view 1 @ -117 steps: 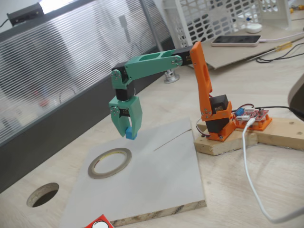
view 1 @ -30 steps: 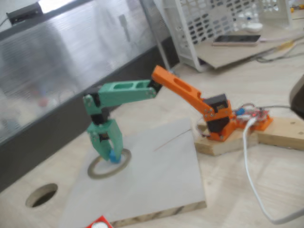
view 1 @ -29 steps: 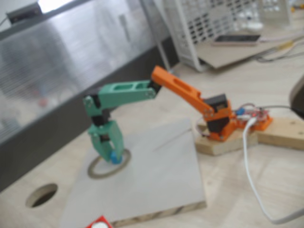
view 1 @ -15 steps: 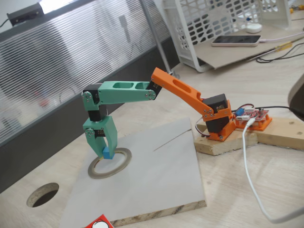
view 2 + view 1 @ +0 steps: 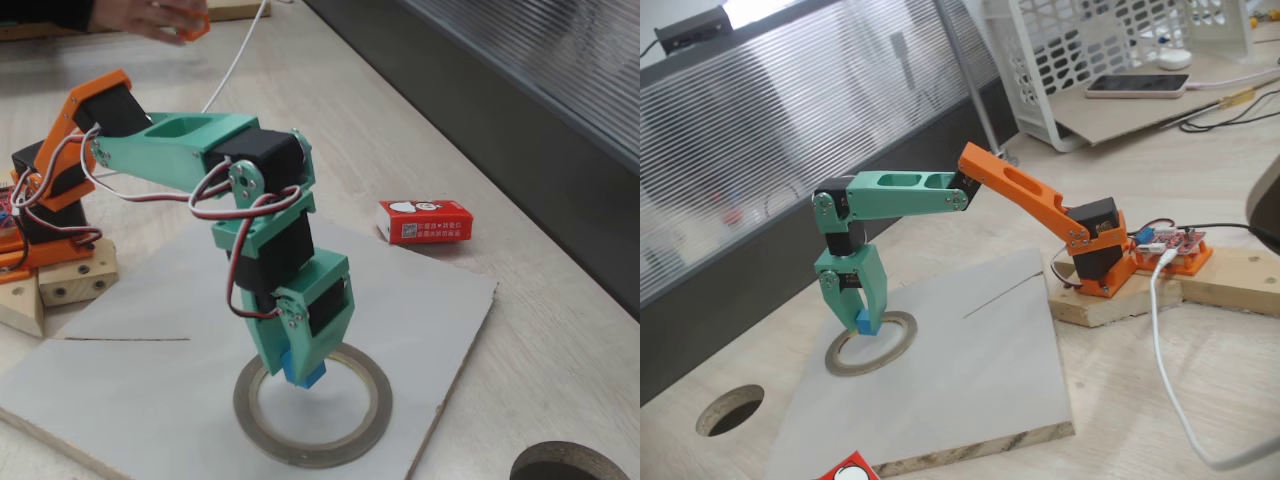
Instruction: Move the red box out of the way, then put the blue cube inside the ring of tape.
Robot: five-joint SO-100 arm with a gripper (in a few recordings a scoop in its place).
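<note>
The green gripper (image 5: 863, 318) (image 5: 303, 366) points straight down, shut on the blue cube (image 5: 866, 323) (image 5: 305, 373). In both fixed views the cube hangs low over the ring of tape (image 5: 841, 363) (image 5: 310, 458), near the ring's inner edge, with its hollow centre just beneath. Whether the cube touches the board I cannot tell. The ring lies flat on a grey board (image 5: 970, 370) (image 5: 420, 300). The red box (image 5: 852, 468) (image 5: 425, 221) lies on the table off the board, well apart from ring and gripper.
A dark round desk hole (image 5: 730, 410) (image 5: 560, 465) sits beyond the board's corner. The arm's orange base (image 5: 1102, 255) stands on a wooden block with a white cable (image 5: 1170, 390) beside it. A person's hand (image 5: 140, 15) is at one fixed view's top edge.
Since 3.9 s ago the gripper has swung left and down with the cube, from above the bare board to over the ring. Nothing has moved in the last half second.
</note>
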